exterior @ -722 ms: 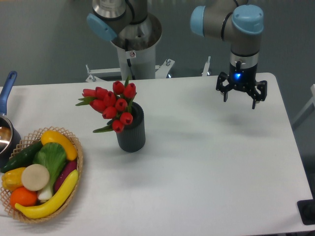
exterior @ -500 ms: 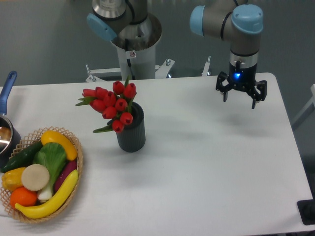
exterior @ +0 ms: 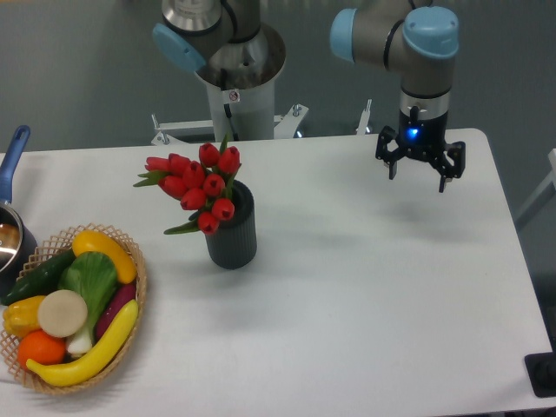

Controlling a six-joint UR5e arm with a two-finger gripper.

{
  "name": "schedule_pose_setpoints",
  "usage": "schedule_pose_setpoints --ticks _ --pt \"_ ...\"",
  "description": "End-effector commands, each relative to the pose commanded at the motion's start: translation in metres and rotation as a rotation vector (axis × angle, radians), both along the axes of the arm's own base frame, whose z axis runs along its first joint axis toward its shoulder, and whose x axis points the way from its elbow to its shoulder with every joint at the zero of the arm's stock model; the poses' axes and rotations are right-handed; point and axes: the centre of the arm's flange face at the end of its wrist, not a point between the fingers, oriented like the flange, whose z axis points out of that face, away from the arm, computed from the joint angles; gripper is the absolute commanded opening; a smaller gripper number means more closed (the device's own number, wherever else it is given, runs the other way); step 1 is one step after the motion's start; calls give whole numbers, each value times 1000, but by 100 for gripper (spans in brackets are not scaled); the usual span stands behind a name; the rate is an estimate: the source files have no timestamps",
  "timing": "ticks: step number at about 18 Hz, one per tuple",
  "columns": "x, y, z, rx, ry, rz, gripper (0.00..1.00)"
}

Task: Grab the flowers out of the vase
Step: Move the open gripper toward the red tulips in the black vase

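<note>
The flowers, a bunch of red tulip buds with green leaves, stand in the dark ribbed vase on the white table, left of centre. The buds lean out to the left over the vase's mouth. My gripper hangs above the table at the far right, well to the right of the vase. Its fingers point down, spread apart, and hold nothing.
A woven basket of fruit and vegetables sits at the front left. A pot with a blue handle is at the left edge. The arm's base column stands behind the table's far edge.
My gripper has shifted slightly to the left. The flowers and vase have not moved.
</note>
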Motion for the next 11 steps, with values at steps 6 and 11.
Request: schedule_pose_setpoints --ticks 6,11 --pt "24 5 -6 170 -59 -39 100" --pt "51 17 9 343 -78 -91 100"
